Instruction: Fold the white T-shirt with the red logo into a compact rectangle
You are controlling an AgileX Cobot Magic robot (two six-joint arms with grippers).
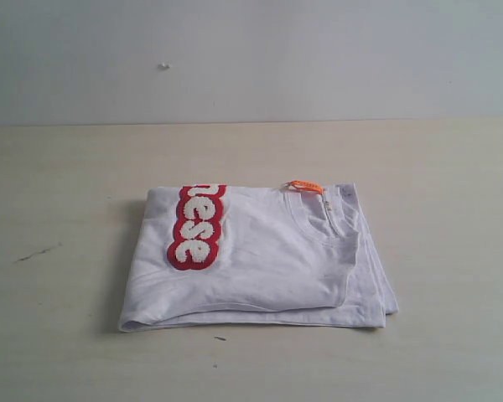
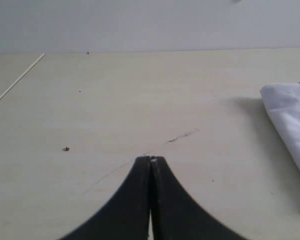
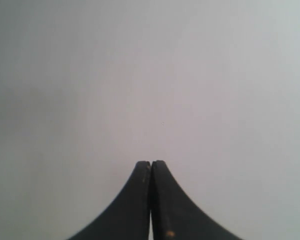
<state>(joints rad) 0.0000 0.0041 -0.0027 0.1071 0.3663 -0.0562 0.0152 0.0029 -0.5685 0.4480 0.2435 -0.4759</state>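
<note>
The white T-shirt (image 1: 268,260) lies folded into a rectangle in the middle of the table. Part of its red logo (image 1: 196,227) shows on top near the left fold, reading "nese". The orange neck tag (image 1: 306,187) sits at the far edge by the ribbed collar. Neither arm appears in the exterior view. My left gripper (image 2: 151,160) is shut and empty above bare table, with a corner of the T-shirt (image 2: 290,115) off to one side. My right gripper (image 3: 151,163) is shut, empty, and faces only a plain grey wall.
The pale wooden table (image 1: 59,167) runs back to a grey wall (image 1: 251,50). A dark scratch (image 1: 35,253) marks the table left of the shirt, and the same scratch (image 2: 182,136) lies beyond the left fingertips. A small red speck (image 2: 65,148) lies nearby.
</note>
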